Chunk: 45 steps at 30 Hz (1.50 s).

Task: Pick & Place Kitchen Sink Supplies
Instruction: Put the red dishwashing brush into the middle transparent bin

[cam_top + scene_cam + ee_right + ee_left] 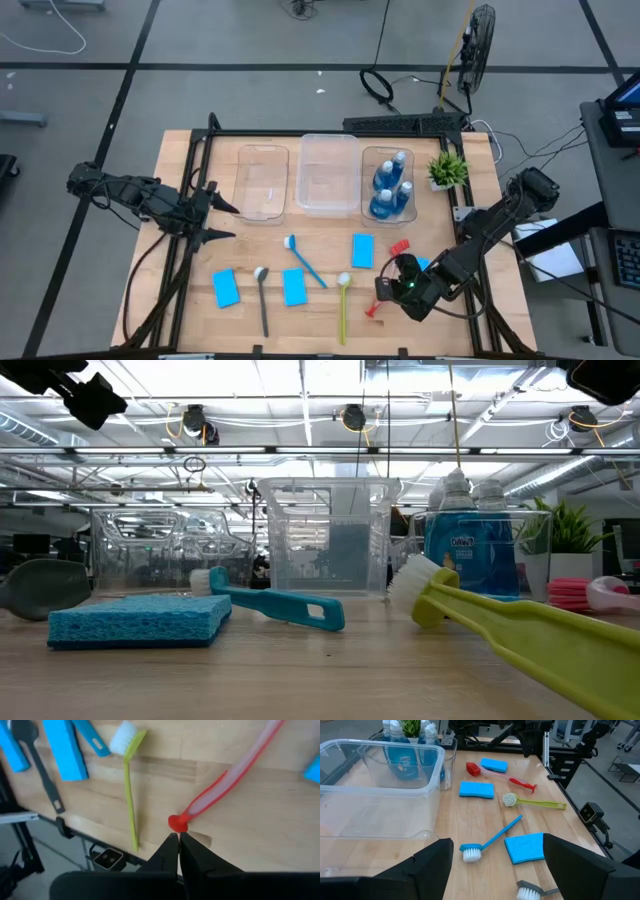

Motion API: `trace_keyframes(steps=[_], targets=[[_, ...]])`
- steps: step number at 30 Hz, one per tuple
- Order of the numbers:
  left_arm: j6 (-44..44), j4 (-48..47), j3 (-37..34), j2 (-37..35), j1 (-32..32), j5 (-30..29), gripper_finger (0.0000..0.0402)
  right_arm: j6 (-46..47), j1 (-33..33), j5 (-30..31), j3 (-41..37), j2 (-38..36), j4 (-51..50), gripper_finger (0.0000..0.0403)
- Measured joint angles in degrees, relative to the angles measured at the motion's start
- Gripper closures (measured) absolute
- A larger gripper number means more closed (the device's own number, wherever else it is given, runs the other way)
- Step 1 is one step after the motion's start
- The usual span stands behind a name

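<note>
Three clear tubs stand in a row at the far side of the table (180,300). The left tub (263,183) and the middle tub (328,175) have nothing inside. The right tub (390,184) holds the blue bottles (391,187) with pale caps, standing upright; four seem to be there, but they hide each other. A small green plant (447,168) stands just to the right of this tub.

All other supplies lie on the wood, near the front. From left: a blue sponge (226,287), the dark brush (262,297), a second sponge (294,287), the blue brush (305,262), the yellow-green brush (342,305) and a third sponge (362,250). The red brush (230,775) lies at the right, and a corner of the fourth sponge (424,264) shows beside the right arm.

The left gripper (213,213) hangs above the table to the left of the tubs, with its fingers (432,865) wide apart and holding nothing. The right gripper (178,836) is well above the table at the near right, fingers pressed together, the tips well above the end of the red handle.
</note>
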Motion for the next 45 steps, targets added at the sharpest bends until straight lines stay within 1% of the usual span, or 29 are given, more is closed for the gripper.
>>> trace_keyframes(steps=[6,10,15,19,22,26,29,30,32,35,37,39,41,45], targets=[[-0.4,0.0,0.0,0.0,0.0,0.0,0.0082,0.1,0.0,-0.1,-6.8,0.0,13.7,0.0399],[-0.8,0.0,0.0,0.0,0.0,0.0,0.0074,2.5,0.0,-0.2,-11.8,0.0,22.4,0.0395],[-1.0,0.0,0.0,0.0,0.0,0.1,0.0076,4.0,0.0,-0.1,-16.0,0.0,33.1,0.0384],[-1.1,0.0,0.0,0.0,0.0,0.1,0.0084,3.5,0.0,-0.2,-16.4,0.0,33.3,0.039],[-1.1,0.0,0.0,0.0,0.0,0.1,0.009,3.4,0.0,-0.2,-16.4,0.0,30.5,0.04],[-1.2,0.0,0.0,0.0,0.0,0.1,0.0096,4.0,0.0,-0.1,-16.4,0.0,26.9,0.04],[-1.2,0.0,0.0,0.0,0.0,0.1,0.0094,4.1,0.0,0.1,-16.3,-0.3,26.3,0.0402],[-1.2,0.0,0.0,0.0,0.0,0.1,0.0092,4.1,0.0,0.3,-15.6,-0.6,24.5,0.0402],[-1.3,0.1,0.0,0.0,0.0,0.1,0.0088,4.0,0.0,0.9,-12.7,-1.3,17.4,0.0402],[-1.9,0.0,0.0,0.0,0.0,0.1,0.0081,4.3,0.0,1.3,-5.0,-2.8,-0.6,0.0402],[-1.7,0.0,0.0,0.0,0.0,0.1,0.0077,4.6,0.0,-0.1,0.9,-3.1,-13.1,0.0403],[-1.6,0.0,0.0,0.0,0.0,0.0,0.0074,4.9,-0.2,-1.5,5.3,-2.7,-22.1,0.0403],[-1.7,-0.3,0.0,0.0,0.0,0.0,0.0073,4.9,-0.9,-1.7,6.8,-1.6,-25.0,0.0403],[-2.1,-1.2,0.0,0.0,0.0,0.0,0.0077,3.7,-2.8,-7.3,6.1,0.7,-25.0,0.0403]])
